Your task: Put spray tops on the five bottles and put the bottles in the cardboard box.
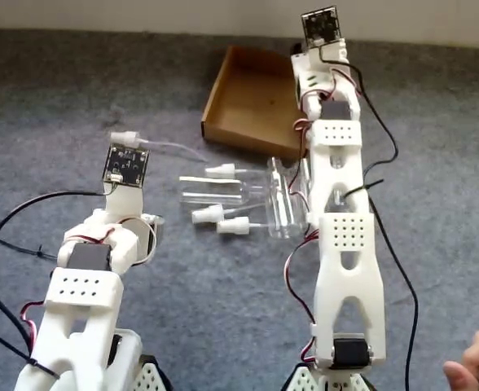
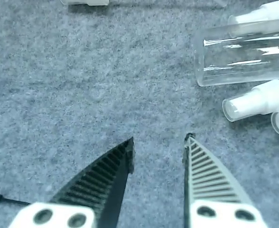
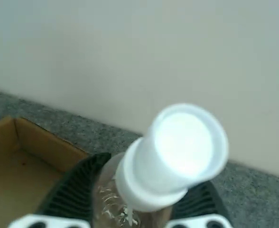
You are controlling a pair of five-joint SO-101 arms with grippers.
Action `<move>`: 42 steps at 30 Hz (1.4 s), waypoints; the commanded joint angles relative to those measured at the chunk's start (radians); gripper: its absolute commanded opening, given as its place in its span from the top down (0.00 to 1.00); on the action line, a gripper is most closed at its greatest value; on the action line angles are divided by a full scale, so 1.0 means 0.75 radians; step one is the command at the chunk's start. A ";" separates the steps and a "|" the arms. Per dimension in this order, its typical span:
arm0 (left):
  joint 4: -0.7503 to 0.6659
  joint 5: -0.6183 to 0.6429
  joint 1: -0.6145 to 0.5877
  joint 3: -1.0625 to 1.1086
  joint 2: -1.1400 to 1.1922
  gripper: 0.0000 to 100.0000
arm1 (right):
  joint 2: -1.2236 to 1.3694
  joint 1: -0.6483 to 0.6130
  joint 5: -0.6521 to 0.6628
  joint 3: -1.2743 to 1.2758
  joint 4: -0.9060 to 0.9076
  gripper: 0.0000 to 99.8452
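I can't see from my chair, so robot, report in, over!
Left gripper open, empty, above carpet. Right gripper shut on capped bottle, near the cardboard box. Bottles and loose spray tops lie between arms. Nothing in the way.

L arm (image 1: pixel 81 293) is folded, elbow bent, close to its base, wrist tipped fwd and down. L end effector (image 2: pixel 159 142) points downward w/ both fingers spread well apart. R arm (image 1: pixel 345 236) is stretched nearly straight fwd, its wrist (image 1: pixel 325 90) at the far end. R end effector (image 3: pixel 139 204) is clamped on a bottle (image 3: pixel 106 192), one finger each side.
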 commanded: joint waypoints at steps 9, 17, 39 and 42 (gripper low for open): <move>-0.002 -0.010 -0.017 -0.009 -0.013 0.83 | -0.019 0.026 -0.088 0.064 0.013 1.00; -0.002 -0.010 -0.017 -0.009 -0.013 0.83 | -0.019 0.026 -0.088 0.069 0.015 0.97; -0.002 -0.012 -0.017 -0.009 -0.013 0.83 | -0.028 -0.019 -0.090 0.058 0.085 0.66; -0.002 -0.012 -0.017 -0.009 -0.013 0.83 | -0.030 -0.026 -0.088 0.058 0.087 0.66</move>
